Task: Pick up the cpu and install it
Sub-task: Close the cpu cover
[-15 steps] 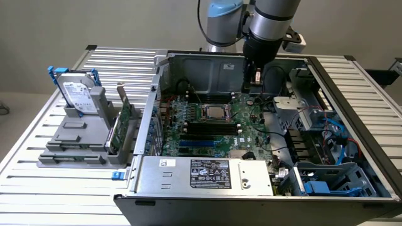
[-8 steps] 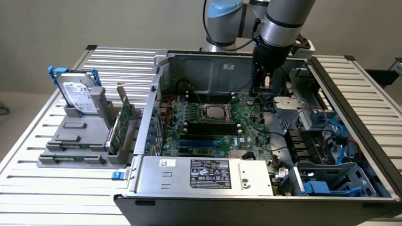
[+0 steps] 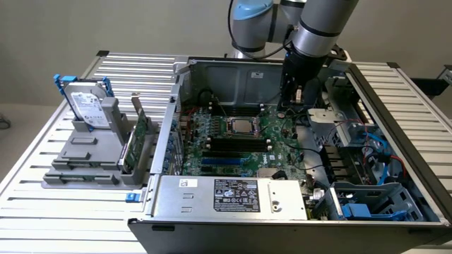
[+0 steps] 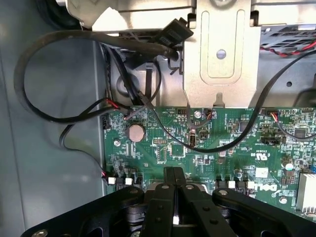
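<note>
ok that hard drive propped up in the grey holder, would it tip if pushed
Probably stiff and fairly heavy for its size: the hard drive looks like a solid metal-cased block. It stands tilted in the grey holder, so a push high up might rock it. The blue handles look like the surest place to grip.

Bright, even light; soft shadows; wrist view dimmer.
</note>
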Controlling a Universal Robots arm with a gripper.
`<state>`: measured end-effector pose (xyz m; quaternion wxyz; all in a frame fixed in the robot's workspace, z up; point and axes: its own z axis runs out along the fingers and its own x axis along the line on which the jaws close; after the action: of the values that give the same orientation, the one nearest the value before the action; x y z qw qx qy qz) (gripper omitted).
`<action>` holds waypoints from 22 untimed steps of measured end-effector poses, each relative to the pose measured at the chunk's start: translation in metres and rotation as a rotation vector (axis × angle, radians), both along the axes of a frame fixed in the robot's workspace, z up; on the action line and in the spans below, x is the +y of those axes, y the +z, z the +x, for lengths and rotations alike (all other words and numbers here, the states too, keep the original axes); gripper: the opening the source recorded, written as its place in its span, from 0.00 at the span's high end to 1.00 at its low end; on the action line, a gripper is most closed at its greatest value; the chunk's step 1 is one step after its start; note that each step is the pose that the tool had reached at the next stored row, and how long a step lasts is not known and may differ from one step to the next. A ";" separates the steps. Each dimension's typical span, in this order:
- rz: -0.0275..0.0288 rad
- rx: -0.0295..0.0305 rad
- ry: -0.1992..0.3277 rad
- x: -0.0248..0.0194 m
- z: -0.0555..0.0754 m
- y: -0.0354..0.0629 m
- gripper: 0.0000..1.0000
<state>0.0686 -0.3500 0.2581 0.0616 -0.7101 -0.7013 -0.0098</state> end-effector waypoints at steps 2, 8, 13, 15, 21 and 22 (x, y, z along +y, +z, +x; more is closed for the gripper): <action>0.0001 0.0004 0.010 0.0000 0.000 -0.0036 0.89; 0.0000 0.0068 0.035 0.0000 0.000 -0.0123 0.89; 0.0000 0.0906 0.035 0.0000 0.000 -0.0124 0.89; -0.0011 0.1267 0.035 0.0000 -0.001 -0.0124 0.89; -0.0084 0.2242 0.040 0.0000 -0.003 -0.0125 0.89; -0.0100 0.2397 0.041 0.0000 -0.003 -0.0124 0.89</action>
<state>0.0656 -0.3500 0.2457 0.1417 -0.6919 -0.7034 0.0800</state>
